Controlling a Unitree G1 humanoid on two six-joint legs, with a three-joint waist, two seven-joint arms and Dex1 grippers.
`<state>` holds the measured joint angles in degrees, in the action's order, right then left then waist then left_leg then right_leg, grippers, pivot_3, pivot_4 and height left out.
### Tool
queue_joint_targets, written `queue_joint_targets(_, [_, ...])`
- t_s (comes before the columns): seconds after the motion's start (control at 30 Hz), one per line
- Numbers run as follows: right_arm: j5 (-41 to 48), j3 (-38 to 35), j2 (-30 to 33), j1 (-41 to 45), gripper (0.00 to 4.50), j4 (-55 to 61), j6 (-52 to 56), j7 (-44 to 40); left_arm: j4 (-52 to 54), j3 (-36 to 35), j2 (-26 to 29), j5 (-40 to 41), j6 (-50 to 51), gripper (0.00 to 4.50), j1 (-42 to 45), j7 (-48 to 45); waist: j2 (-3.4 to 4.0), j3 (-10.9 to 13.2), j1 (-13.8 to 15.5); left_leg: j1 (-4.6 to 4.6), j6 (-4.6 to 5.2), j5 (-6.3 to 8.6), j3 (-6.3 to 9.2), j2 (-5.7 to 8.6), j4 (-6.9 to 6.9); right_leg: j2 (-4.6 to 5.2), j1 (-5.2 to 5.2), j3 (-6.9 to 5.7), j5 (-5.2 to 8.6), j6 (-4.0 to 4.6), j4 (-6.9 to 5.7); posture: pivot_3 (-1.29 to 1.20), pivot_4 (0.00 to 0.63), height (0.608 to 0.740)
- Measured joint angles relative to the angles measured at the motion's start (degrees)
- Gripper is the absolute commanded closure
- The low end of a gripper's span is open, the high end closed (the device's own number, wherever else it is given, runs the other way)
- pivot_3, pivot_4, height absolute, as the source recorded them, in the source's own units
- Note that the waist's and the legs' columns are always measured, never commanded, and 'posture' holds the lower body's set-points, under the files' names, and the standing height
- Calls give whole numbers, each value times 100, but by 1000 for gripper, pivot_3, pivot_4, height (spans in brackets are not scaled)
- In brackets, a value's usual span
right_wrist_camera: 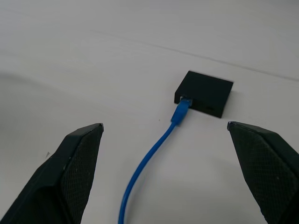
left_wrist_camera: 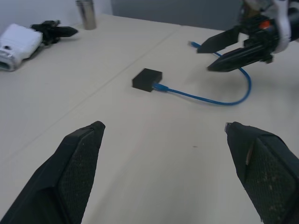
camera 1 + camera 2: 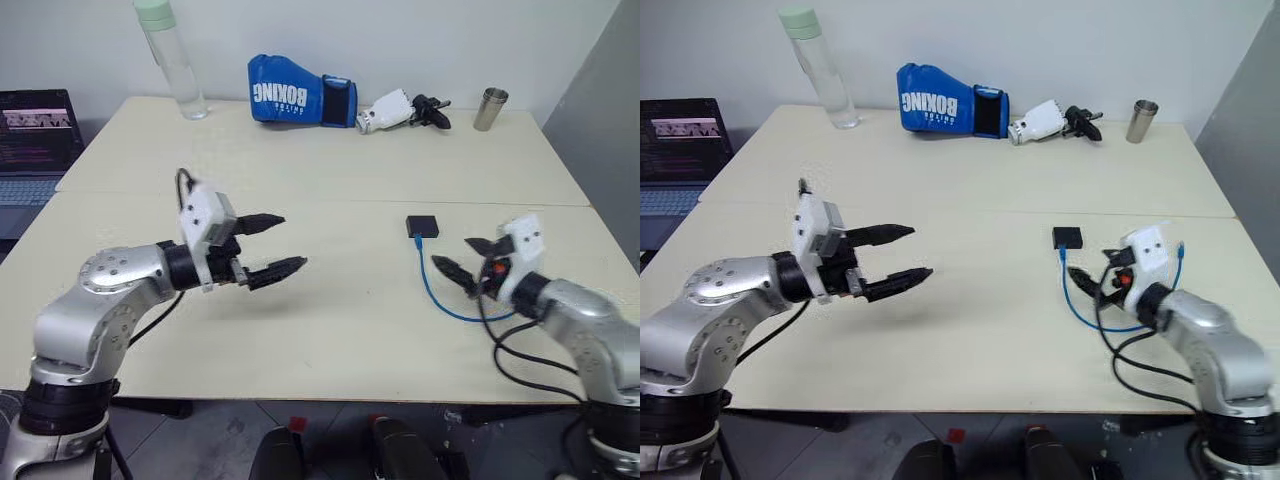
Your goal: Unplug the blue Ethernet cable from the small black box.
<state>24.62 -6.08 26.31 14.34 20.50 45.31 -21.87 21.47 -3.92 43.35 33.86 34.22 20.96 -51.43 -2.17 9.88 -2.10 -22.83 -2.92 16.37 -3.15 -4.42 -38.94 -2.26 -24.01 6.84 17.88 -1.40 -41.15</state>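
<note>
two hands, both spread wide and holding nothing. left hand [image 3: 275,245] hovers mid-worktop, well apart from the work. right hand [image 3: 466,262] sits near the right edge, just beside the blue ethernet cable [image 3: 437,293], aimed at the small black box [image 3: 422,226]. cable is plugged into the box's near side and loops toward the near right. risk: box looks light and unsecured, so a pull on the cord alone could drag it along the worktop [image 3: 330,190] instead of freeing the plug.

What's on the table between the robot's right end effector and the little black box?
The blue Ethernet cable, plugged into the small black box. In the right wrist view it runs between the open right end effector fingers.
</note>
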Motion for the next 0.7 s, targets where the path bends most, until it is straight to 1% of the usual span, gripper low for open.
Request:
queue_joint_targets(0.03, [-224, 246, -297, 88, 0, -150, -74, 262, 1, 164, -70, -78, -71, 100, 18, -35, 1, 1, -17, -3, -13, -7, -2, 1, 0, 0, -5, 3, 0, 0, -2, 0, 150, 740])
queue_joint_targets(0.1, [-518, 584, -570, 178, 0, -373, -191, 558, -9, 342, -108, -164, -139, 100, 18, -70, 1, 1, -20, -7, -18, -10, -2, 0, 0, 0, -6, 2, 0, 0, 1, 0, 150, 740])
queue_joint_targets(0.27, [-1190, 690, -1106, 561, 0, -1241, -754, 1284, -131, 451, -165, -389, -351, 100, 134, -165, 1, 1, -21, -6, -18, -10, -9, 4, 0, 4, -6, -3, 0, 0, 3, 0, 150, 740])
queue_joint_targets(0.37, [-1443, 662, -1434, 732, 0, -1823, -1023, 1672, -193, 608, -226, -508, -445, 100, 162, -208, 1, 1, -28, -6, -18, -10, -8, 3, 1, 4, -7, -2, 0, 0, 2, 0, 150, 740])
queue_joint_targets(0.5, [-1507, 586, -1606, 790, 0, -2055, -1144, 1811, -257, 615, -241, -593, -517, 100, 186, -274, 1, 1, -33, -6, -18, -10, -8, 2, 2, 4, -8, -2, 0, 0, 2, 0, 150, 740])
queue_joint_targets(0.53, [-1521, 584, -1637, 814, 359, -2089, -1167, 1821, -282, 615, -258, -607, -558, 0, 186, -288, 1, 1, -38, -6, -18, -10, -9, 2, 2, 4, -8, -3, 0, 0, 1, 0, 150, 740])
queue_joint_targets(0.57, [-1546, 586, -1660, 824, 435, -2106, -1182, 1822, -295, 616, -273, -615, -577, 0, 187, -295, 1, 1, -42, -6, -18, -10, -8, 2, 2, 4, -8, -2, 0, 0, 1, 0, 150, 740])
queue_joint_targets(0.6, [-1569, 587, -1699, 837, 753, -2137, -1204, 1833, -306, 616, -293, -628, -593, 0, 187, -300, 1, 1, -48, -6, -18, -10, -7, 2, 2, 4, -7, -2, 0, 0, 1, 0, 150, 740])
queue_joint_targets(0.63, [-1583, 582, -1726, 849, 908, -2155, -1218, 1842, -313, 616, -301, -631, -597, 0, 186, -302, 1, 1, -52, -6, -18, -10, -7, 2, 2, 4, -7, -2, 0, 0, 1, 0, 150, 740])
queue_joint_targets(0.67, [-1610, 580, -1762, 863, 1233, -2175, -1227, 1849, -321, 616, -304, -633, -599, 0, 187, -304, 1, 1, -60, -6, -17, -10, -6, 2, 2, 4, -7, -1, 0, 0, 1, 0, 150, 740])
queue_joint_targets(0.7, [-1632, 577, -1790, 874, 1437, -2187, -1231, 1850, -330, 616, -314, -635, -602, 0, 187, -306, 1, 1, -69, -6, -17, -10, -6, 2, 2, 4, -7, -1, 0, 0, 1, 0, 150, 740])
